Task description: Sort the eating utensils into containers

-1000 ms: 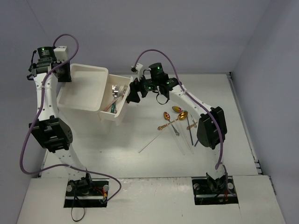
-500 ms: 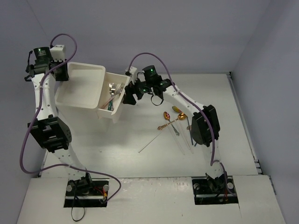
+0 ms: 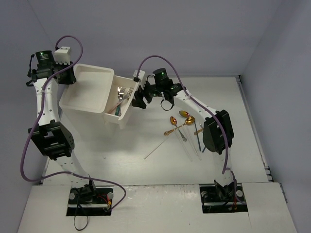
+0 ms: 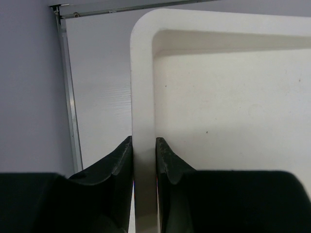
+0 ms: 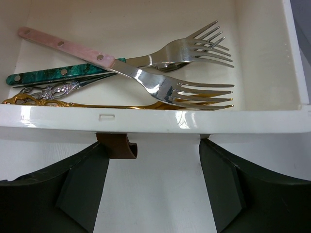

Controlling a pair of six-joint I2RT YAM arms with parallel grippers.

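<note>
Left fingers point(image 4: 119, 160) are clamping the left rim of the white cabinet point(image 3: 90, 92) near its far corner, one finger on each side of the rim wall. Drawer point(image 3: 122, 108) is sticking out of the cabinet's right side, pulled open. Inside it a pink-handled fork point(image 5: 146, 80), a teal-handled fork point(image 5: 63, 73), a gold fork point(image 5: 121, 105) and an ornate silver handle point(image 5: 56, 90) are lying piled together, with the tines all pointing toward one end. Right fingers point(image 5: 82, 189) are standing wide apart and gripping nothing, just outside the drawer's front wall on the side away from the cabinet. Brown knob point(image 5: 116, 146) is sitting between them, close against one finger; can't tell if it is touching. Other utensils are lying on the tabletop point(image 3: 146, 170) well to the right of the cabinet: gold spoons point(image 3: 188, 119), a small silver spoon point(image 3: 181, 135), a dark blue chopstick point(image 3: 198, 141) and clear chopsticks point(image 3: 191, 148). One thin pale stick point(image 3: 156, 150) is lying apart from that cluster, nearer the cabinet.
</note>
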